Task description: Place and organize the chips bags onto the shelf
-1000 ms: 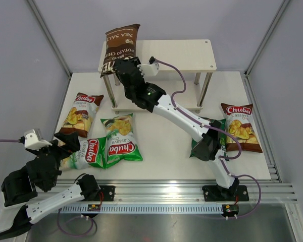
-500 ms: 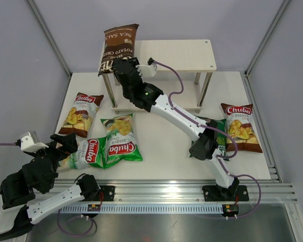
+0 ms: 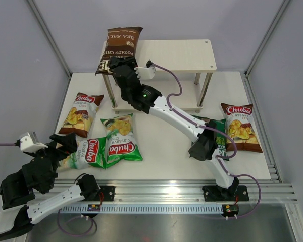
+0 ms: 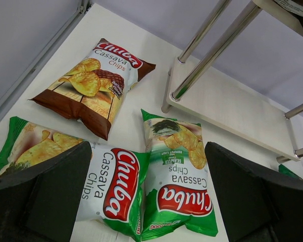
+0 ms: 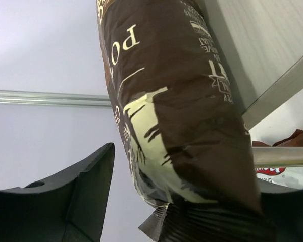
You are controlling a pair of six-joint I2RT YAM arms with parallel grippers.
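The dark brown Kettle Sea Salt bag (image 3: 120, 46) stands tilted at the left end of the shelf's top board (image 3: 184, 54). My right gripper (image 3: 119, 68) is at the bag's lower end. In the right wrist view the jaws stand wide open (image 5: 187, 166); the bag (image 5: 177, 101) lies between them, apart from the left finger (image 5: 86, 186). My left gripper (image 3: 65, 144) is open and empty above the two light green Chuba bags (image 3: 122, 140) (image 3: 87, 153). White-brown Chuba bags lie at left (image 3: 81, 114) and right (image 3: 241, 127). The dark green bag (image 3: 220, 146) is mostly hidden under the right arm.
The shelf's lower board (image 4: 227, 101) and metal legs (image 4: 214, 48) show in the left wrist view, beyond the green bags (image 4: 178, 189) (image 4: 111, 184) and the left white-brown bag (image 4: 93, 85). Grey walls enclose the white table (image 3: 166, 151) on three sides.
The right gripper and the brown bag shifted slightly left along the shelf top and the bag tilted a little. The left arm barely moved.
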